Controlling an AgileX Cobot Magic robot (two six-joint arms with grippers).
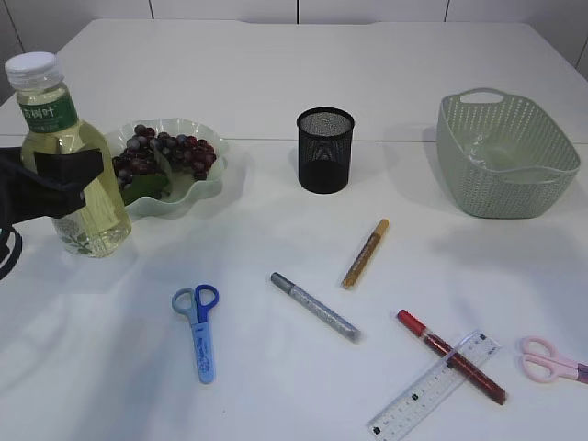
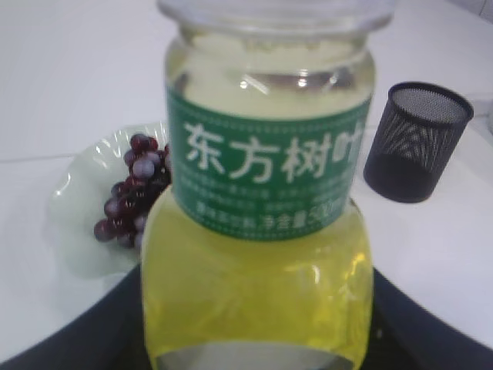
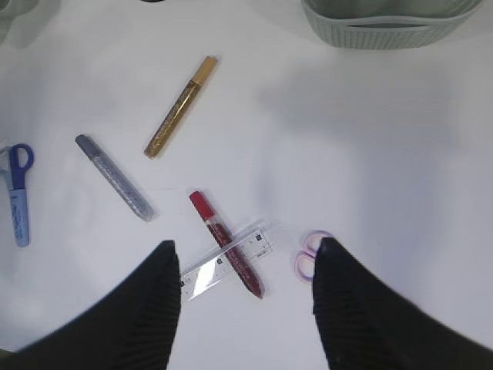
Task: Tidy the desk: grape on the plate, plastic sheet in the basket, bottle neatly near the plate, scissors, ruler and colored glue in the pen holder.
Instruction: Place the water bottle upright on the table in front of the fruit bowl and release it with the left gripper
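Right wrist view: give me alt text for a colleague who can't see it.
The right end effector hangs open above a red glue pen lying across a clear ruler, with pink scissors just beside them. Silver and gold glue pens lie farther off; blue scissors at left, basket top right.

Left tool (image 1: 55, 179): matte black, blocky, squared finger plate with flat face, wider dark body behind it at frame edge. Thin black cable (image 1: 9, 253) loops below it at the left border. Left wrist view: only two black curved finger bases along the bottom corners, smooth, blurred, no markings legible.

Right tool (image 3: 243, 308): two black fingers (image 3: 150, 308), broad at base, tapering to rounded tips. Inner faces show fine ribbed, grooved texture, rubber-like. Outer surfaces plain matte black. No screws, labels or logos visible. Arm links not in view in any camera.
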